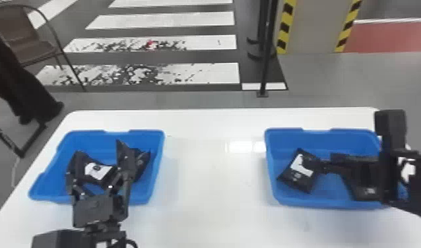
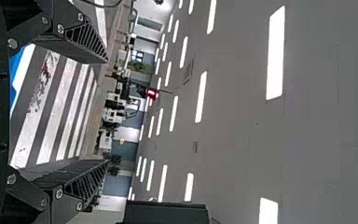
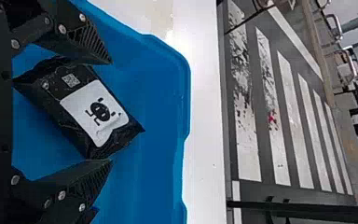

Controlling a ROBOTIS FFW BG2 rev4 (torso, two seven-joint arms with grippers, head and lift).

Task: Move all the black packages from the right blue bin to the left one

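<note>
Holding black packages (image 1: 97, 171), the left blue bin (image 1: 87, 137), the right bin (image 1: 318, 137) too

A puffy black plastic package (image 3: 63, 112) with a white sticker (image 3: 77, 105) sits in a blue plastic bin (image 3: 161, 93), seen between the wide-apart black fingers (image 3: 86, 42) of the right gripper (image 1: 313, 162), by a white table (image 3: 203, 116)

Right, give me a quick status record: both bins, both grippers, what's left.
left bin: at least two black packages
right bin: a package with a white label, another package beside it
left gripper: open, over left bin
right gripper: open, over the white-labelled package
held: nothing
remaining: right-bin packages
</note>
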